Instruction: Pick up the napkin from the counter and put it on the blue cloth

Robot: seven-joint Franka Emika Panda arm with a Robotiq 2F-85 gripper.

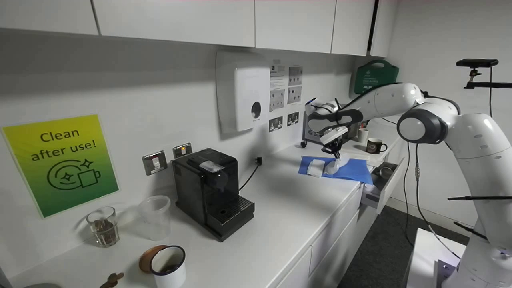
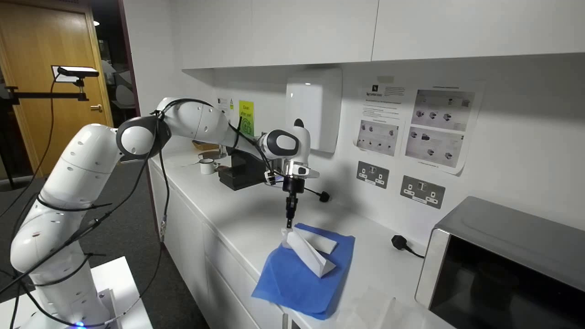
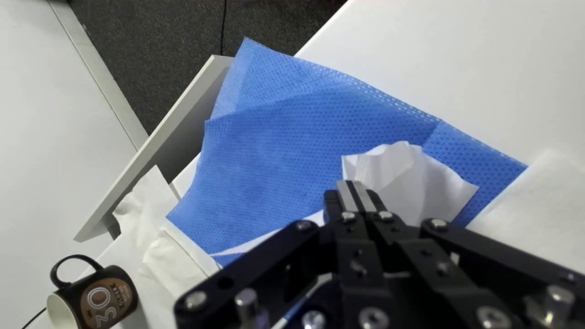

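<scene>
Claw (image 3: 356, 194): pressed together, pinching the napkin (image 3: 411, 183), lower middle of the wrist view
Napkin: over the cloth (image 3: 292, 151), right of centre there
Cloth: on the worktop (image 3: 480, 68), mid-frame
Mug (image 3: 98, 297): lower left of the wrist view

From the blue cloth (image 1: 354, 170) in an exterior view, free desk (image 1: 276, 196) is found toward eight o'clock, up to the coffee machine (image 1: 212, 194); passage is obstructed at two by the dark mug (image 1: 374, 146), at four by the open drawer (image 1: 390, 187).
</scene>
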